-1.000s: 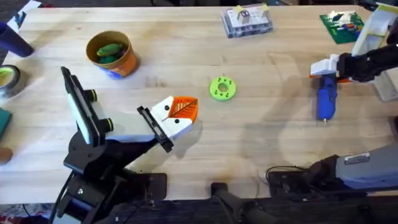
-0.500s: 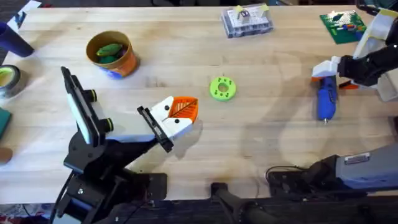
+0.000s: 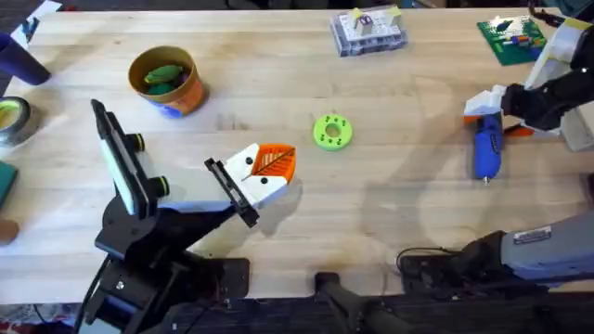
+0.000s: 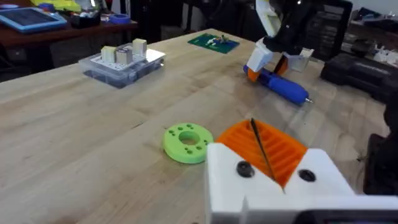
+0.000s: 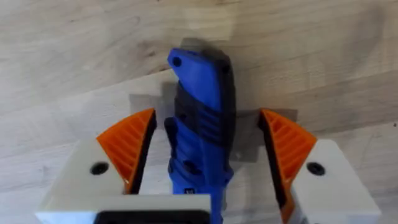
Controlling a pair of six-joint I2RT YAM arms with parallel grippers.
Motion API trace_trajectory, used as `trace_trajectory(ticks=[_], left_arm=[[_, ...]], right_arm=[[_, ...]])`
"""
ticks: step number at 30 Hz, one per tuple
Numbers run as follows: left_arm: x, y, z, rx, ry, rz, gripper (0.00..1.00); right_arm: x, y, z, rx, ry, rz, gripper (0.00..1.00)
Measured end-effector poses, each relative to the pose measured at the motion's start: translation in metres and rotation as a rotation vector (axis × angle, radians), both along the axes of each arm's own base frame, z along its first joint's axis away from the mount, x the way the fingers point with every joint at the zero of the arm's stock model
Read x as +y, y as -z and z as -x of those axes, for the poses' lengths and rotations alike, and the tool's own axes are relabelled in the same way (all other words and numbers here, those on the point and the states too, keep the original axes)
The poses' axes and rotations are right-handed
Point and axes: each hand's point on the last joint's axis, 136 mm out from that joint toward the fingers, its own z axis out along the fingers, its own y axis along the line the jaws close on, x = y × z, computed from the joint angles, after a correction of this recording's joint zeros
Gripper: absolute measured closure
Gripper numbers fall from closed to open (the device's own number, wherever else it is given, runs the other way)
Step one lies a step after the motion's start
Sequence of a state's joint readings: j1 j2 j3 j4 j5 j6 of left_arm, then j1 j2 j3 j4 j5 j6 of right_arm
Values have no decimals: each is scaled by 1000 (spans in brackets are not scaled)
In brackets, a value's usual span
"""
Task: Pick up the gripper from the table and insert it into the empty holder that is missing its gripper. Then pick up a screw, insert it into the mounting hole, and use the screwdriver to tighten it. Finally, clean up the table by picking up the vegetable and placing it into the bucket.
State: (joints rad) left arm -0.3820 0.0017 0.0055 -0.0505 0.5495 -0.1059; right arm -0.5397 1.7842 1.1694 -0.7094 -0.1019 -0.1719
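**Right tool open around the screwdriver, left tool at the table's near edge**

Overhead: the right tool point(image 3: 506, 116) sits over the handle end of the blue screwdriver point(image 3: 487, 148), which lies on the table point(image 3: 408, 74) near its right edge, metal tip toward the near edge. The left tool point(image 3: 264, 167), white with orange ribbed pads, hovers toward the near edge, left of centre; I cannot tell its opening here. A green disc point(image 3: 332, 131) lies near the middle. The bucket point(image 3: 168, 82), with green vegetable point(image 3: 165, 76) inside, stands toward the far left corner.

Left wrist: the orange pads point(image 4: 264, 146) sit pressed together, the tool narrow, the green disc just beyond.

Right wrist: the fingers point(image 5: 127, 146) stand wide either side of the screwdriver, clear of it
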Motion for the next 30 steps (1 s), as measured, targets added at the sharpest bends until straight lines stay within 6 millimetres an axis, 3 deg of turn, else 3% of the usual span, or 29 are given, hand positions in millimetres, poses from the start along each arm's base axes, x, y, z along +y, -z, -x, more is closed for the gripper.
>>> trace_trajectory(ticks=[30], left_arm=[[0, 0, 0, 0, 0, 0, 983]], right_arm=[[0, 3, 0, 40, -20, 48, 4]])
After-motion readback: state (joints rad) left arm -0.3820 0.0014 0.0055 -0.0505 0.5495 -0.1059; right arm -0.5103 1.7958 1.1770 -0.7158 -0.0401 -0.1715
